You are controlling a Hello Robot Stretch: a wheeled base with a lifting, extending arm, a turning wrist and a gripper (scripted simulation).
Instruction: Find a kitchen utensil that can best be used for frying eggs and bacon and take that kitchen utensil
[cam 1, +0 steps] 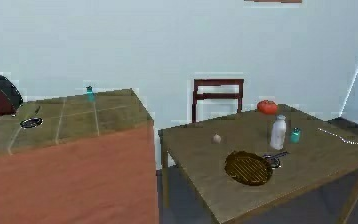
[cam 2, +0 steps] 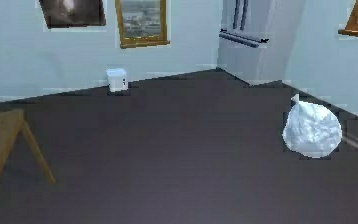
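Lying on the brown wooden worktop [cam 1: 317,165] at five o'clock in the forward view, the dark round frying pan [cam 1: 247,168] points its handle toward two o'clock; the fingers' state and bearing cannot be told.

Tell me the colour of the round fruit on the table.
The fruit is red, best seen in the forward view.

Lift height and extension of the arm cannot be determined from either view. Turn of the wrist cannot be determined. Position of the gripper cannot be determined.
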